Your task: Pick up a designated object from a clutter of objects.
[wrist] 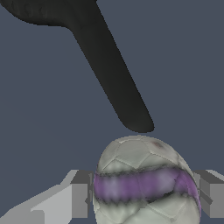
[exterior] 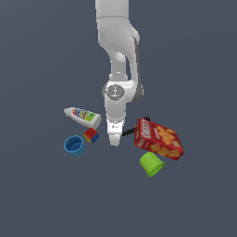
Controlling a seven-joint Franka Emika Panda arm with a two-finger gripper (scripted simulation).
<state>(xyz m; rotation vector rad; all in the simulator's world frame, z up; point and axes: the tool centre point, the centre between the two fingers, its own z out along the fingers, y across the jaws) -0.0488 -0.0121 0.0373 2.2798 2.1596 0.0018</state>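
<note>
dark grey floor, whitish ball with purple band (wrist: 144, 183) between pincer (wrist: 142, 197) fingers, pads touching, gripped

A: The exterior view looks down from high and well back, taking in the arm (exterior: 118, 69) and the clutter around the cracker box (exterior: 159, 139).

B: The wrist view sits very near, facing past the fingers (wrist: 76, 199) onto the ball (wrist: 144, 166) and black stick (wrist: 109, 70).

A: Both share the black stick (exterior: 129, 131).
</note>
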